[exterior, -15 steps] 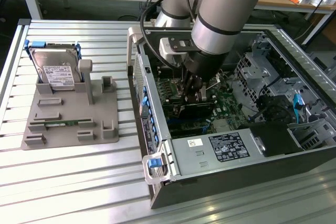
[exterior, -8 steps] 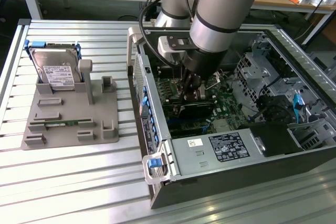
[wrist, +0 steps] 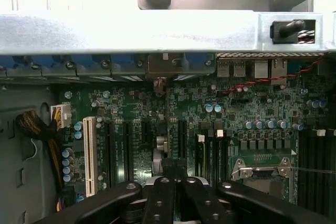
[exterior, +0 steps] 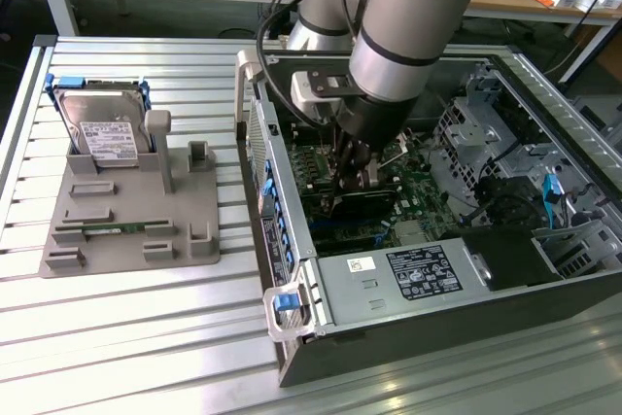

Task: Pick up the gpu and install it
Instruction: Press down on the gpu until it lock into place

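Off to the exterior view's left of the gripper (exterior: 352,182), well apart from it, sits the grey holder tray (exterior: 136,240) with the silver hard drive (exterior: 107,133) standing in it and a memory stick (exterior: 115,229) lying flat. The gripper itself is down inside the open computer case (exterior: 408,279), fingers pinched narrow on the gpu (exterior: 362,203), whose black face sits right under them, standing upright over the green motherboard (wrist: 247,114). From the wrist view the card's top edge (wrist: 173,167) runs away from the fingers (wrist: 163,203) above the expansion slots.
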You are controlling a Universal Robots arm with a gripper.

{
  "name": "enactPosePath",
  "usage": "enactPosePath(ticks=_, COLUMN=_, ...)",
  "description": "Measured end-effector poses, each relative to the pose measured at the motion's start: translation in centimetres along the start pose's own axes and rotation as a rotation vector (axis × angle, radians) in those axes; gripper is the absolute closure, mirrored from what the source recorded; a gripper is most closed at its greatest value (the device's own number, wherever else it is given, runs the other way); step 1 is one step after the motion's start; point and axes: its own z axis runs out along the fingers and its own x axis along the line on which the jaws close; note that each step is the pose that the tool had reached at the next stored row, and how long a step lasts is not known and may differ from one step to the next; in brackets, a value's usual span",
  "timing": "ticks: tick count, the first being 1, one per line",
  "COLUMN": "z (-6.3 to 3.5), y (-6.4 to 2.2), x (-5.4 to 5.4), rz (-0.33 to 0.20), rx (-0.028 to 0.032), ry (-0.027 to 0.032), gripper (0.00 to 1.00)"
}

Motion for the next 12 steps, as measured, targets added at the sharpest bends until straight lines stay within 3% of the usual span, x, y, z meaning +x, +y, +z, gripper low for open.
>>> enactPosePath(ticks=5, z=0.26, y=0.00, x=0.2, rz=0.000, rx=0.0009, ry=0.0003, gripper=0.87)
enactPosePath(ticks=8, z=-0.77, y=0.01, x=0.2, rz=0.000, rx=0.0074, ry=0.0000, gripper=0.87)
enactPosePath(ticks=12, z=-0.79, y=0.01, x=0.2, rz=0.000, rx=0.0075, ry=0.0001, gripper=0.87)
